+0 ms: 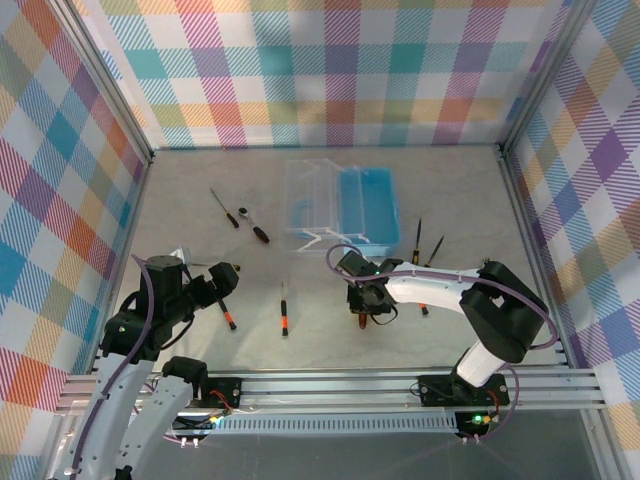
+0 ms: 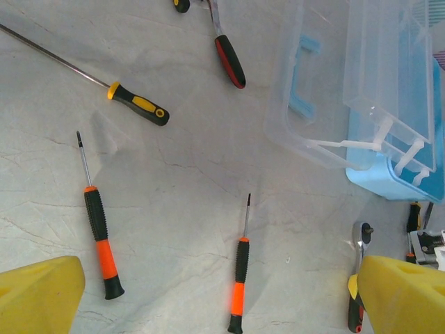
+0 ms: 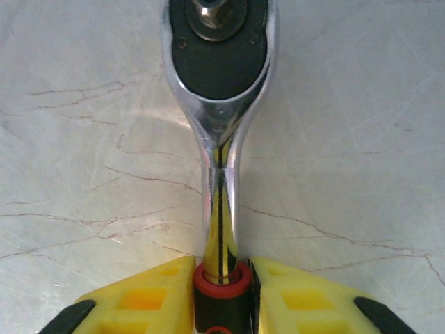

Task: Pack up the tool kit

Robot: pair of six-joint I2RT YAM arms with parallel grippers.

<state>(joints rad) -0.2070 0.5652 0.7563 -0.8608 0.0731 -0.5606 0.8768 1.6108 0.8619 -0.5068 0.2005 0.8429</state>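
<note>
The ratchet (image 3: 219,139) is clamped by its handle in the right gripper (image 3: 222,296), nearer than the open box (image 1: 365,205). The left gripper (image 1: 224,277) is held open. Tilting may be caused by the unsupported head.

I work over a pale, marble-patterned tabletop (image 1: 450,190), off-white with thin brownish veins. Three walls close me in: the back wall (image 1: 330,70), the left wall (image 1: 50,200) and the right wall (image 1: 600,180), all covered in a bright plaid of teal, pink, orange, yellow and purple. Silver aluminium posts (image 1: 112,85) stand in the far corners, and a metal rail (image 1: 330,385) runs along the near edge. The light is even and soft, the shadows faint.
</note>
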